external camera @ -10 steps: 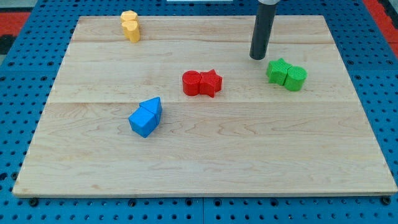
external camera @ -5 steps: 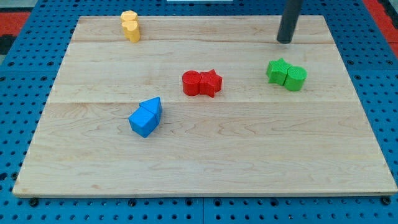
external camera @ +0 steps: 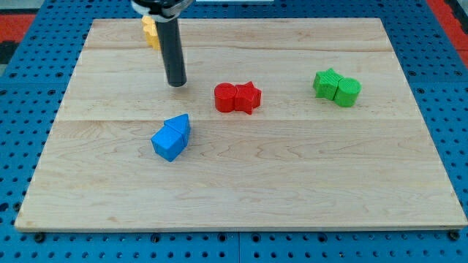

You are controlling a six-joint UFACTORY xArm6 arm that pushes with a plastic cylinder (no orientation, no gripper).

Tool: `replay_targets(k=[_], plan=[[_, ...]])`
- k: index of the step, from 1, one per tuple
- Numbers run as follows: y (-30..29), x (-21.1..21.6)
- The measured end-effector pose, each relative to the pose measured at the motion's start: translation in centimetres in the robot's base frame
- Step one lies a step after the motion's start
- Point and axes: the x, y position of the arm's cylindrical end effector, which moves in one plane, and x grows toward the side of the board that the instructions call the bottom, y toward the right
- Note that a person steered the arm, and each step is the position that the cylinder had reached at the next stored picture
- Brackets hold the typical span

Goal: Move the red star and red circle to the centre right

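The red circle (external camera: 225,97) and the red star (external camera: 248,97) sit side by side and touching near the middle of the wooden board (external camera: 241,197), the circle on the left. My tip (external camera: 177,83) rests on the board to the upper left of the red circle, a short gap away from it. The rod rises from the tip toward the view's top.
Two yellow blocks (external camera: 151,32) stand at the top left, partly hidden behind the rod. A blue pair (external camera: 171,136), a cube and a wedge shape, lies left of centre. A green star (external camera: 327,83) and green cylinder (external camera: 348,91) touch at the right.
My tip has swept from the board's upper right, above the green blocks, across to the upper left of the red circle. No block has moved.
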Motion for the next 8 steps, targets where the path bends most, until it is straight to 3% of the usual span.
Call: replay_targets(k=[2,5,8], plan=[[0.3,0.5],[11.0,3.8],[13.5,3.3]])
